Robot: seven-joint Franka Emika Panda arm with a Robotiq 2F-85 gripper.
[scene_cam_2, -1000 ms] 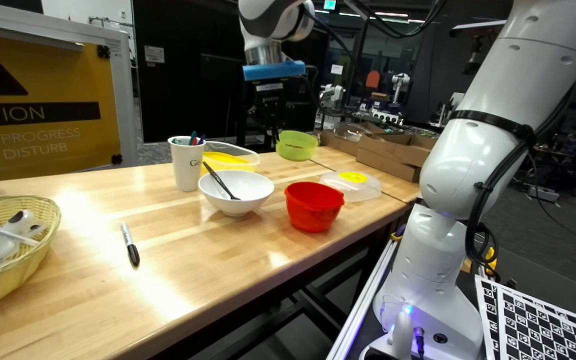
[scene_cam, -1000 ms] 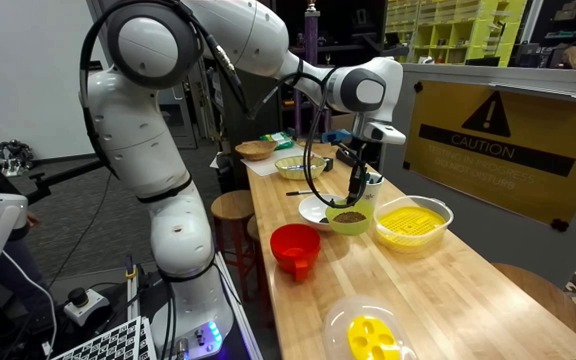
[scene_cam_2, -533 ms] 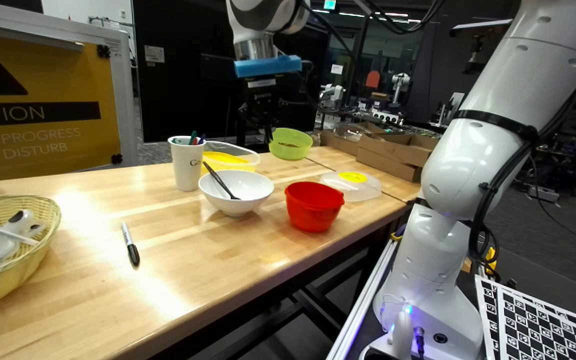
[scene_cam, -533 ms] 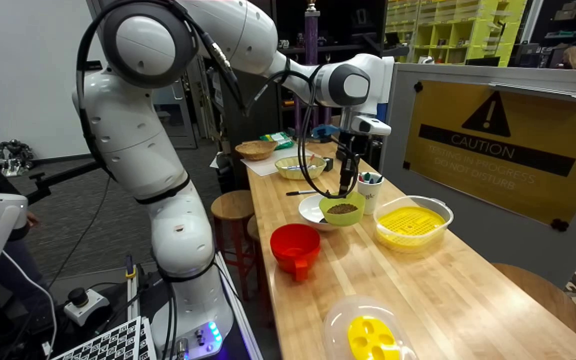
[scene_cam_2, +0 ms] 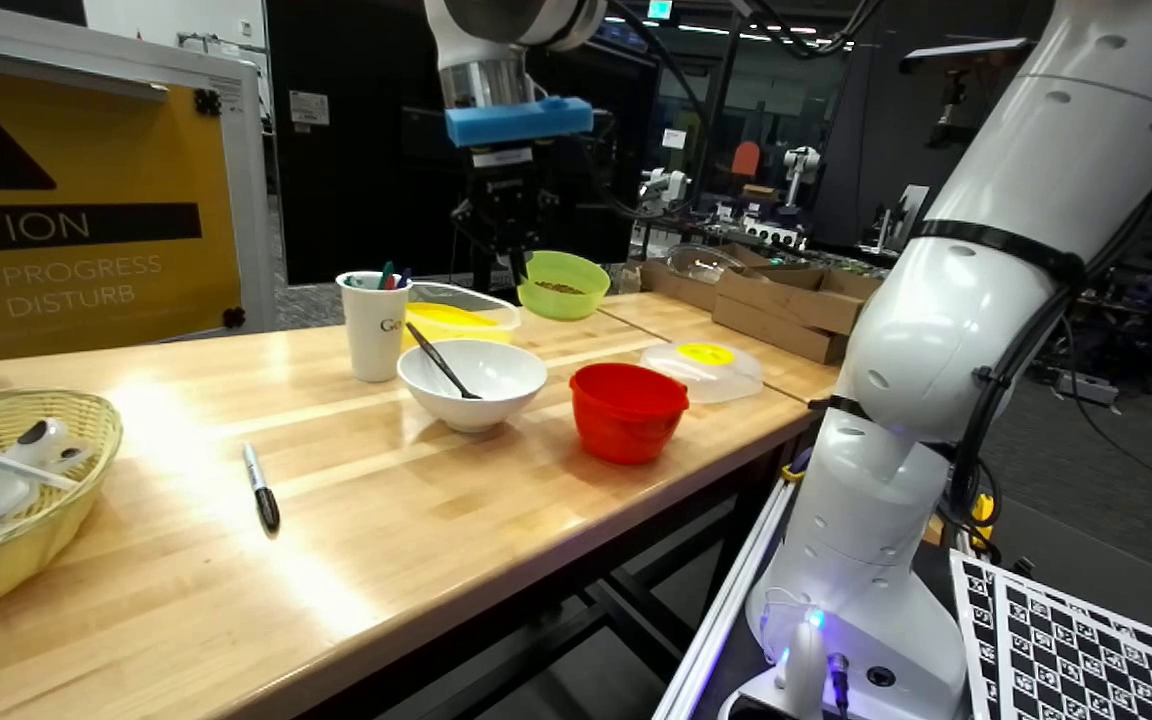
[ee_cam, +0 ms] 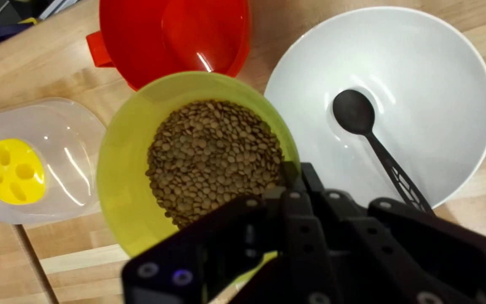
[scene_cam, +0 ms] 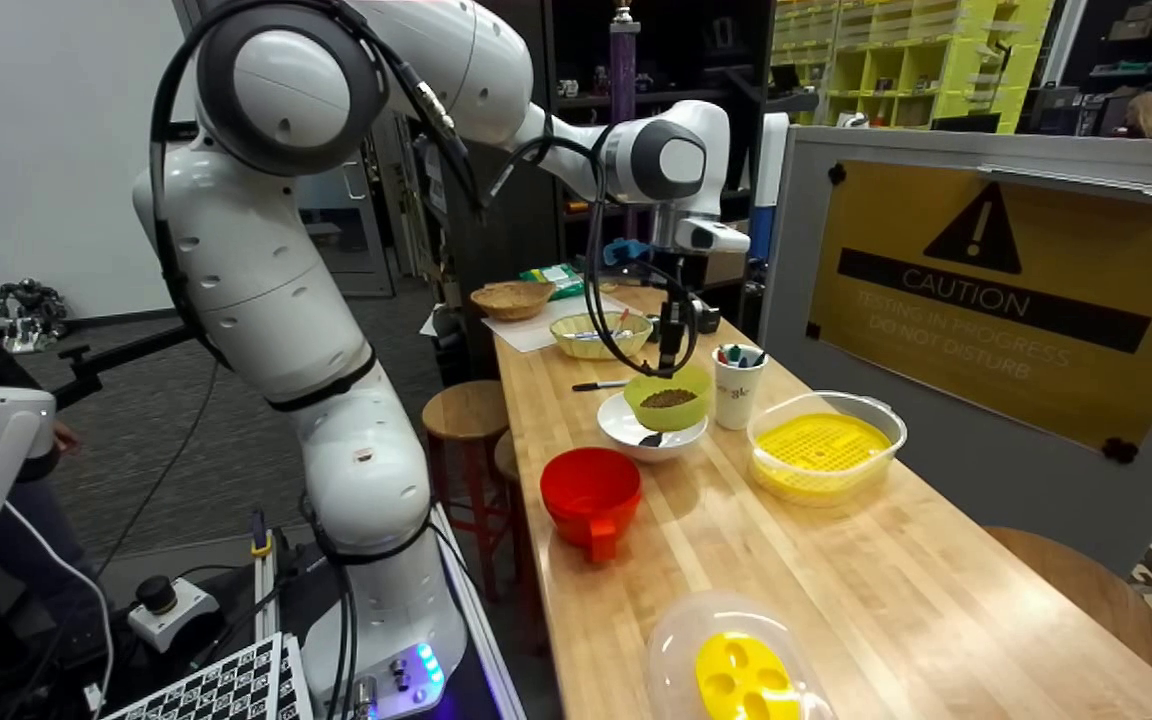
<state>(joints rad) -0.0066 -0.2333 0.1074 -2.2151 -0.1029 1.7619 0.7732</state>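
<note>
My gripper (ee_cam: 300, 171) is shut on the rim of a translucent green bowl (ee_cam: 120, 177), one finger inside and one outside. Brown lentils (ee_cam: 215, 156) lie in the bowl. The bowl is held level above the table, as both exterior views show (scene_cam: 671, 415) (scene_cam_2: 564, 300). A white bowl (ee_cam: 433, 76) with a black spoon (ee_cam: 354, 112) in it stands on the table; the white bowl also shows in an exterior view (scene_cam_2: 466, 408). In the wrist view the green bowl overlaps its left edge. A red bowl (ee_cam: 141, 38) with a handle stands beside it, also in an exterior view (scene_cam_2: 626, 415).
A white cup (scene_cam_2: 374, 335) with markers and a clear container with a yellow insert (scene_cam: 826, 450) stand nearby. A clear lid with a yellow vent (scene_cam: 741, 670) lies on the table (scene_cam: 886, 590). A marker (scene_cam_2: 261, 490) and a pale basket (scene_cam_2: 36, 530) are farther along.
My gripper has carried the green bowl leftward in both exterior views and slightly upward, staying shut on it. The things on the table have not moved.
</note>
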